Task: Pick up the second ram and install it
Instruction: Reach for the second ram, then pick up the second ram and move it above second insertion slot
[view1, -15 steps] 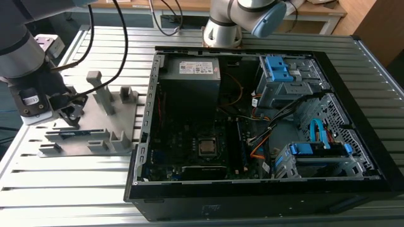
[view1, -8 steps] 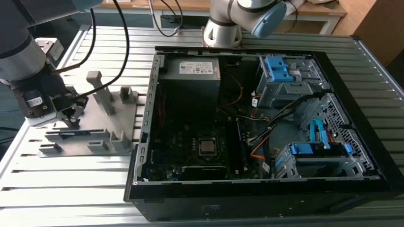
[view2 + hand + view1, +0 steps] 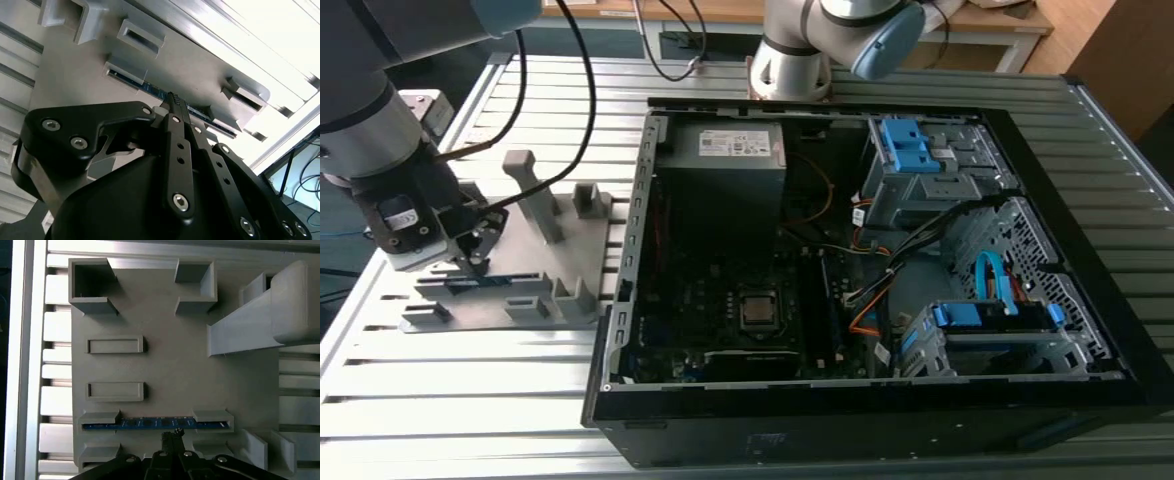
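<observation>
Ram (image 3: pixel 150 424), one blue stick, stands on edge in the two end slots of the grey fixture (image 3: pixel 165 365), with the gripper (image 3: pixel 172 434) clenched on its top edge. Two empty rectangular pockets (image 3: pixel 115 345) lie nearby. One open computer case (image 3: pixel 881 420) sits toward the exterior view's right.

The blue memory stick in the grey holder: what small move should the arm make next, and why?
Probably ease straight down a touch: the gripper is at the middle of the second ram, which stands on edge in the grey fixture, not yet lifted.
</observation>
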